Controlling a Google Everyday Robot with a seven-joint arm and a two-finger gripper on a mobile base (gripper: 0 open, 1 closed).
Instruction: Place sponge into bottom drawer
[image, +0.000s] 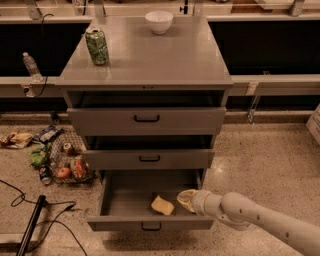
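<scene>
The pale-yellow sponge (162, 205) lies on the floor of the bottom drawer (125, 222), which is pulled out with its black handle at the front. My cream-coloured gripper (185, 199) is just to the right of the sponge, over the drawer's right part, a small gap away from it. The arm comes in from the lower right.
The two upper grey drawers (147, 119) are partly pulled out. A green can (97, 46) and a white bowl (159, 21) stand on the cabinet top. A wire basket with snacks and litter (65, 162) lies on the floor at left, with cables and a black pole (32, 225).
</scene>
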